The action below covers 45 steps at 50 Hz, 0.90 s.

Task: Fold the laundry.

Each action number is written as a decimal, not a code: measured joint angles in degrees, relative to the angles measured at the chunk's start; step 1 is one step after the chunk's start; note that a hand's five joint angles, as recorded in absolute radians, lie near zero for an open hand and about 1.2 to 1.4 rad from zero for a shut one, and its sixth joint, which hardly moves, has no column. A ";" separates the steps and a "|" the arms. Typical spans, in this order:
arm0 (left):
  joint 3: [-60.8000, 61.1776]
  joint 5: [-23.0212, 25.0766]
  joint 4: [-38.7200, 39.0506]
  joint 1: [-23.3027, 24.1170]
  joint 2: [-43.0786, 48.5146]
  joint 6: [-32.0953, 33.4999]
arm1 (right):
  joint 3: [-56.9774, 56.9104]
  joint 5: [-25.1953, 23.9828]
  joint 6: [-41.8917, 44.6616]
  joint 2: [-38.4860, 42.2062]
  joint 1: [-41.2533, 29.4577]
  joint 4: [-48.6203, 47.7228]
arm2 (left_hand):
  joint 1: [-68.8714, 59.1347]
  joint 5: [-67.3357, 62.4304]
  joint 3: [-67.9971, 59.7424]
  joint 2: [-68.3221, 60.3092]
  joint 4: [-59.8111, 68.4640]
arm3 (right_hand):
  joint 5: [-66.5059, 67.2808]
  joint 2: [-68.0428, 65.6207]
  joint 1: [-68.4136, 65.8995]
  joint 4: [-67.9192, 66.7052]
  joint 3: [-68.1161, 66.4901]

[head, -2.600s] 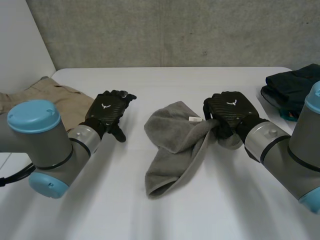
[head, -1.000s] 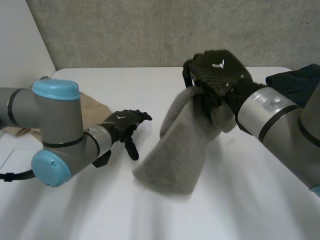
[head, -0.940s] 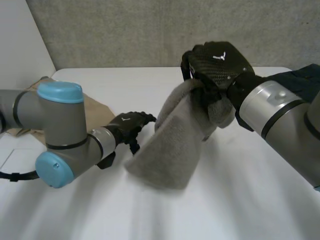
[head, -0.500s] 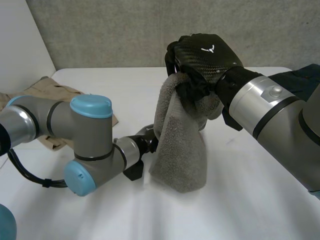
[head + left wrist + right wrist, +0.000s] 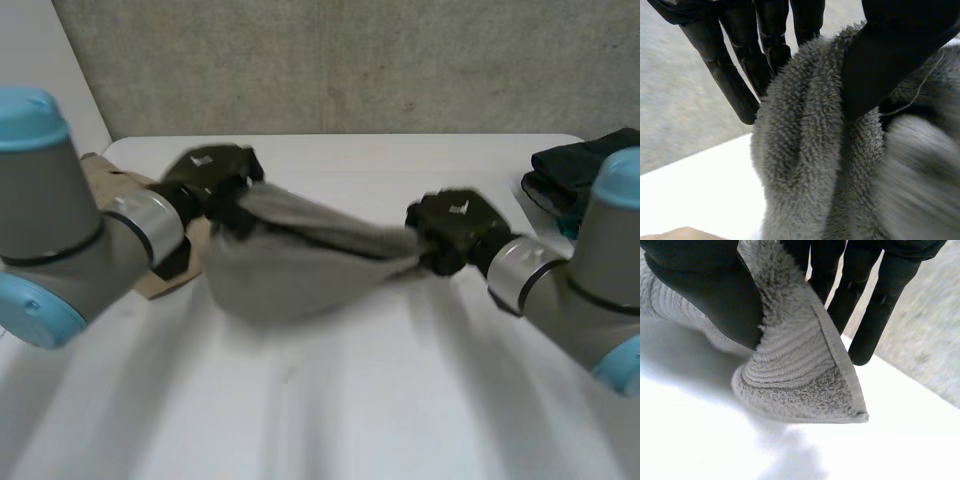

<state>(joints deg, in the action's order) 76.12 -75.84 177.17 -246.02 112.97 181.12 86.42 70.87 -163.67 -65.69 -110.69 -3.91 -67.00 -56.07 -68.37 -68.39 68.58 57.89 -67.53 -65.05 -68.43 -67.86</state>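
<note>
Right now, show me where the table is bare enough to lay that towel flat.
Bare: the near table in front of the grey towel, and the far strip behind it up to the wall. Crowded: the tan garment by the left hand and the dark clothes pile beyond the right hand.

The towel [image 5: 300,262] was a plain mid-grey with a fuzzy pile, and near its hem a band of fine ridged stripes ran in the same grey. The left hand [image 5: 205,172] and the right hand [image 5: 452,226] were black, each back showing a faint woven sheen and a small white mark. The arms [image 5: 60,240] were grey with light-blue caps. The table [image 5: 350,400] was white. A garment [image 5: 108,172] was plain tan; the pile of clothes [image 5: 580,160] was dark, near black, with a sliver of teal. The wall [image 5: 350,60] was mottled grey
</note>
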 measured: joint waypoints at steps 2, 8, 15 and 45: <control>-0.05 -0.13 -0.51 1.28 1.49 1.76 | -0.11 0.17 0.80 1.94 -0.41 -0.17 | 0.00 0.00 0.00 -0.03 0.00 | -2.36 2.74 1.39 2.66 2.95; -2.83 -4.10 -3.80 5.77 10.12 6.16 | -1.54 3.28 1.32 6.72 -2.17 -0.56 | 0.28 0.09 0.08 0.31 -0.07 | -23.64 23.01 20.59 23.53 22.89; -5.23 -8.24 -8.67 6.61 11.56 6.69 | -1.41 8.37 -0.22 3.30 -2.61 -0.44 | 43.53 41.20 43.04 43.21 -43.57 | -36.62 34.34 31.83 35.59 35.10; 17.47 6.46 -5.33 -18.29 -7.00 14.79 | -0.75 5.45 4.35 2.18 -3.07 10.72 | 51.83 51.82 53.29 53.94 -54.12 | -33.96 33.18 30.80 34.82 33.48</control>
<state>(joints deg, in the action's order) 93.58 -69.38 171.84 -264.32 105.96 195.91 85.67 76.32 -159.31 -63.51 -113.76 6.81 -15.18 -4.25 -15.08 -14.44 14.46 23.92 -34.35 -34.25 -33.61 -34.37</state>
